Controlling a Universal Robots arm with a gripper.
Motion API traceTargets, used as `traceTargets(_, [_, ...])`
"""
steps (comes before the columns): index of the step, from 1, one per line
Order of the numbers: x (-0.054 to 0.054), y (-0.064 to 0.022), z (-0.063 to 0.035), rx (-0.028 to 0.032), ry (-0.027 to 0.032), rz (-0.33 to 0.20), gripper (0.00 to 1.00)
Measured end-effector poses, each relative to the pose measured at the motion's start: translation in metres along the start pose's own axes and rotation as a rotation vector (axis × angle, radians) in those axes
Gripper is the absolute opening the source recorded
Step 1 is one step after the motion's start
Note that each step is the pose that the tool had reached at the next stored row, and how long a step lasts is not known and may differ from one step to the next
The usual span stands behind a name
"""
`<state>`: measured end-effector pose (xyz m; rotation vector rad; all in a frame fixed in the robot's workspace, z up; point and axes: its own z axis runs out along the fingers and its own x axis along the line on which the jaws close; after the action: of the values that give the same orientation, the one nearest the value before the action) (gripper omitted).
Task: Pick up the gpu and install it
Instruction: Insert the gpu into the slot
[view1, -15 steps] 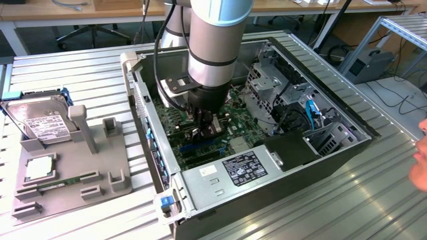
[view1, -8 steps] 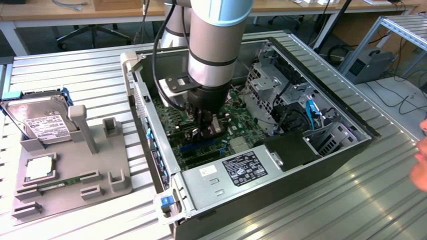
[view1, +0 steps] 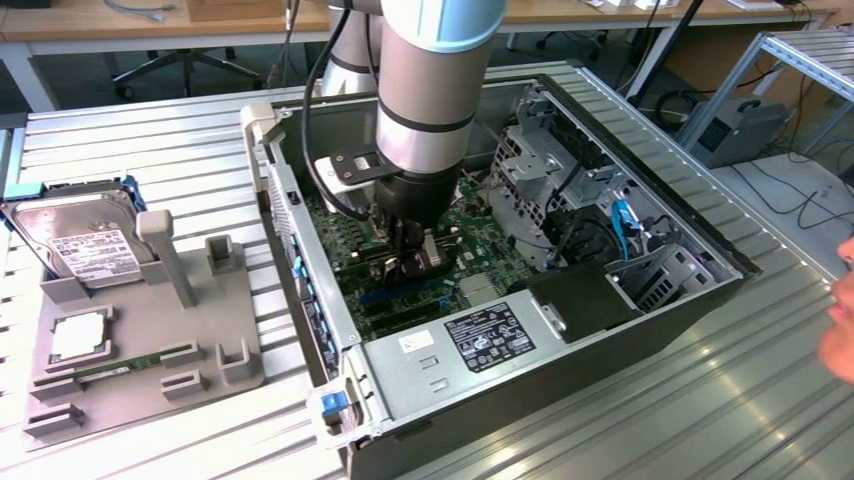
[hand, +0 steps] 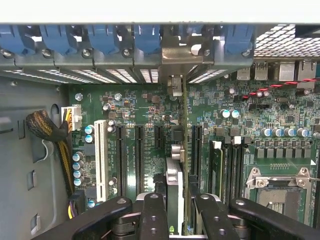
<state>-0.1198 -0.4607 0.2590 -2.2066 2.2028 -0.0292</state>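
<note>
- Ribbed metal table (view1: 160, 140): bears everything.
- Open computer case (view1: 641, 330): lies on its side, toward the exterior view's right.
- Grey fixture tray (view1: 147, 350): lies just beside the case, toward the exterior view's left.

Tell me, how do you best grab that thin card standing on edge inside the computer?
Pinch the gpu across its two flat faces along the top edge, coming straight down from above. It stands upright over the motherboard slots, so only that edge is free. The gripper holds it just so, one of its fingers on each face.
</note>
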Motion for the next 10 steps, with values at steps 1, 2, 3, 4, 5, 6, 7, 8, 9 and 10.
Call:
traceTargets(1, [0.0, 0.0, 0.0, 0.0, 0.0001, 0.0, 0.27])
traceTargets(2, [0.0, 0.0, 0.0002, 0.0, -0.0001, 0.0, 0.27])
traceTargets(3, [0.0, 0.0, 0.0004, 0.0, -0.0001, 0.0, 0.27])
traceTargets(4, [0.0, 0.0, 0.0006, 0.0, 0.0, 0.0, 0.27])
traceTargets(5, [0.0, 0.0, 0.0008, 0.0, -0.0001, 0.0, 0.27])
traceTargets(6, [0.0, 0.0, 0.0011, 0.0, -0.0001, 0.0, 0.27])
traceTargets(7, [0.0, 0.0, 0.0013, 0.0, -0.0001, 0.0, 0.27])
traceTargets(8, [0.0, 0.0001, 0.0016, 0.0, -0.0001, 0.0, 0.27])
traceTargets(9, [0.0, 0.0001, 0.0019, 0.0, 0.0, 0.0, 0.27])
traceTargets(10, [0.0, 0.0001, 0.0022, 0.0001, -0.0001, 0.0, 0.27])
